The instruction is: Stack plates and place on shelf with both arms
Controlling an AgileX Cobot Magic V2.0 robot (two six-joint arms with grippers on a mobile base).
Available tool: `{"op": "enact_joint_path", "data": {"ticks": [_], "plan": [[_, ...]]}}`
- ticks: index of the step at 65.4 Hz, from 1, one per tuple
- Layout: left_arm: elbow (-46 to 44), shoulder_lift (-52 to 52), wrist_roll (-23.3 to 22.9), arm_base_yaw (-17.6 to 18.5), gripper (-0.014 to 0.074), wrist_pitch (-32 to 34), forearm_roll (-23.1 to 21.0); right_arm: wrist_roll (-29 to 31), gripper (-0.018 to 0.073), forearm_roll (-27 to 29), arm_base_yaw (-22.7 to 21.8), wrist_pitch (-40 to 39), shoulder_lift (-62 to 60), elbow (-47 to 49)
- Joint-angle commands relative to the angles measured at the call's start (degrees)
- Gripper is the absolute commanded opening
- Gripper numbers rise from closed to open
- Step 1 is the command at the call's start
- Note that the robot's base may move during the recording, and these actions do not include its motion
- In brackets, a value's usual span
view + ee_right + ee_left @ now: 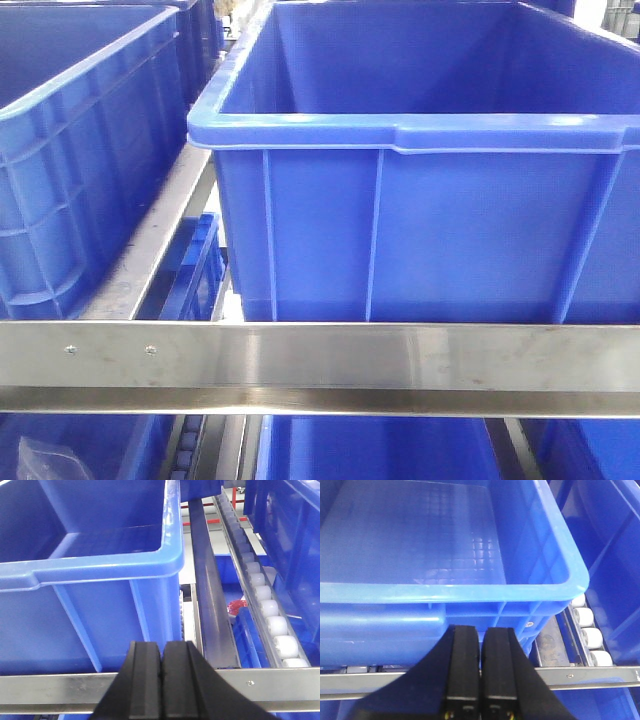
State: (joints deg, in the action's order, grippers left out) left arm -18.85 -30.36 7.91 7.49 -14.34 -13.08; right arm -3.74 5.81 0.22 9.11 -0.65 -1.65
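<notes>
The plates are out of view in every frame. In the left wrist view my left gripper (pixel 481 630) is shut, its two black fingers side by side with nothing between them, just in front of a blue crate (pixel 455 592). My right gripper (pixel 162 645) is also shut and empty, its tips over the steel front rail (pixel 60 687) of the shelf rack, before another blue crate (pixel 100 567). Neither arm shows in the front view.
A large empty blue crate (pixel 420 130) fills the front view, with a second crate (pixel 90 90) to its left, behind a steel cross rail (pixel 320 360). White roller tracks (pixel 590 630) (pixel 265 605) run beside the crates. More blue crates sit on the level below.
</notes>
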Motion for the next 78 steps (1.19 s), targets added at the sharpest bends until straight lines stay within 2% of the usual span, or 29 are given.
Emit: {"op": "enact_joint_path", "data": {"ticks": [1, 22, 26, 34, 41, 53, 55, 78], "plan": [[-1.7, -0.5, -0.1, 0.3, 0.0087, 4.9, -0.2, 0.3, 0.0024, -0.5, -0.3, -5.5, -1.0, 0.0], [-1.6, 0.7, -0.1, 0.6, 0.0087, 4.9, -0.2, 0.3, 0.0024, -0.5, -0.3, -5.5, -1.0, 0.0], [-1.1, 4.0, 0.0, 0.4, 0.0087, 4.9, 2.0, 0.3, 0.0024, -0.5, -0.3, -5.5, -1.0, 0.0], [2.7, 12.5, 0.0, -1.0, 0.0088, 5.3, 2.5, 0.3, 0.0024, -0.5, -0.3, -5.5, -1.0, 0.0], [8.5, 20.2, 0.0, -2.8, 0.0087, 8.4, 2.5, 0.3, 0.0024, -0.5, -0.3, -5.5, -1.0, 0.0], [19.4, 30.5, -0.1, -4.2, 0.0087, 14.3, -0.9, 0.3, 0.0024, -0.5, -0.3, -5.5, -1.0, 0.0], [19.6, 31.8, -0.1, -4.2, 0.0087, 12.1, -1.2, 0.3, 0.0024, -0.5, -0.3, -5.5, -1.0, 0.0], [19.4, 32.0, -0.1, -4.2, 0.0087, 10.7, -0.9, 0.3, 0.0024, -0.5, -0.3, -5.5, -1.0, 0.0]]}}
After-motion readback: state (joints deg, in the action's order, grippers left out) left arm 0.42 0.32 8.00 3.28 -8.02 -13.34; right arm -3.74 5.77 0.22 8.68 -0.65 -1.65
